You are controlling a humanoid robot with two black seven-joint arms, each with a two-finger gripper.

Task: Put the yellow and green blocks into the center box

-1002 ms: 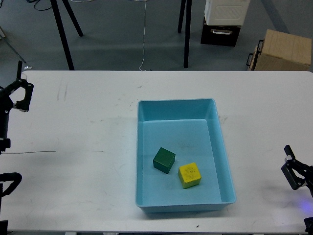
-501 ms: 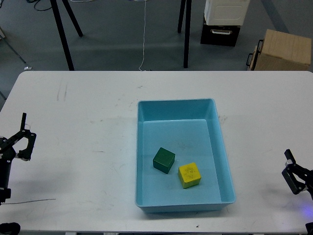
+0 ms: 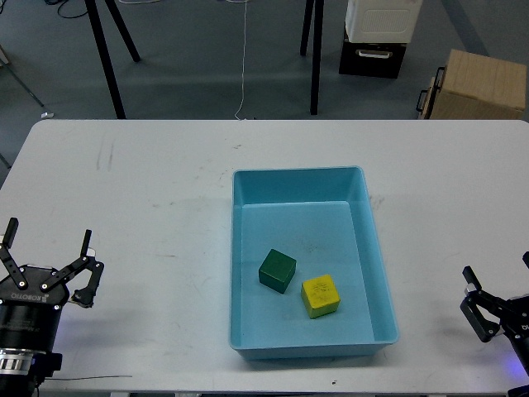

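A green block (image 3: 277, 270) and a yellow block (image 3: 320, 296) lie side by side inside the light blue box (image 3: 248, 186) in the middle of the white table. My left gripper (image 3: 47, 252) is open and empty at the lower left, well apart from the box. My right gripper (image 3: 496, 291) is at the lower right edge, partly cut off by the frame, with its fingers spread and nothing between them.
The white table (image 3: 140, 207) spans the view. Beyond its far edge are black tripod legs (image 3: 106, 58), a white cable (image 3: 245, 58), a dark case with a white unit (image 3: 376, 37) and a wooden cabinet (image 3: 479, 87) on the floor.
My left arm has dropped from the upper left edge to the lower left, and its gripper now faces forward, open. My right gripper has shifted slightly left and down. The blocks have not moved.
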